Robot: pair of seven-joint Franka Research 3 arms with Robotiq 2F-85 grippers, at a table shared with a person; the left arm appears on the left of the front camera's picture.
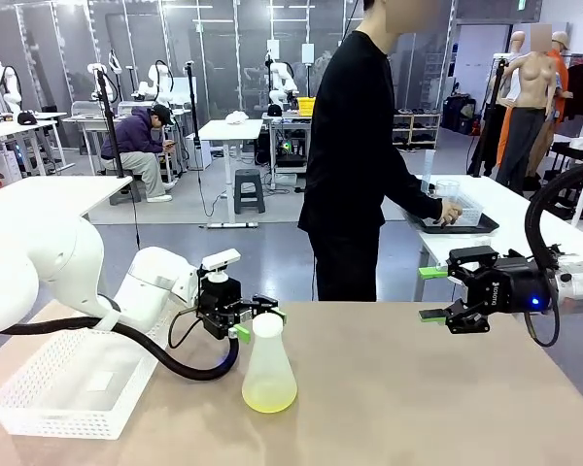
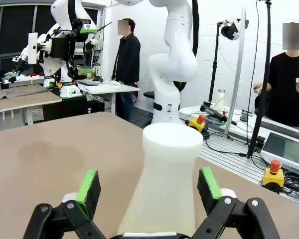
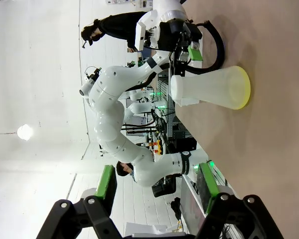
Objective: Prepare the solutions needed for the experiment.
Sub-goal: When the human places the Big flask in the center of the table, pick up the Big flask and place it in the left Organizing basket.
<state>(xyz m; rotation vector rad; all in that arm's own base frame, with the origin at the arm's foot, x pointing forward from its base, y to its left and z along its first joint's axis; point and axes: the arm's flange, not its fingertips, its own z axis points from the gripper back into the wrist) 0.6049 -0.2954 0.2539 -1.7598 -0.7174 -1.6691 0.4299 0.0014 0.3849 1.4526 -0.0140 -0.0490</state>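
- One translucent plastic flask (image 1: 268, 367) stands upright on the brown surface (image 1: 418, 408), a little left of the middle; the left wrist view shows its wide white neck (image 2: 170, 144) close up, and the right wrist view shows it sideways (image 3: 212, 90).
- One small pool of the solutions (image 1: 269, 396), a pale lemon-yellow liquid, sits in the bottom of that flask and glows through the plastic; in the right wrist view it appears as a yellow band at the base (image 3: 245, 88).
- One white mesh basket (image 1: 39, 388) rests on the surface at the near left, well apart from the flask.
- Two arms, one tool each.
- The left tool (image 1: 256, 318) is at the flask's neck with its jaws spread; in the left wrist view the green pads (image 2: 88, 185) stand on either side of the neck with a gap to each, so it is not gripping.
- The right tool (image 1: 431, 293) hangs above the surface at the right, well apart from the flask, its jaws wide apart and holding nothing.
- One person in black (image 1: 355, 165) stands just beyond the far edge, turned toward a side table, one hand (image 1: 451, 211) at a dark tray (image 1: 466, 227) there.
- The room is a large lab hall with a grey floor and more white tables; another person (image 1: 141, 146) sits bent over farther back.
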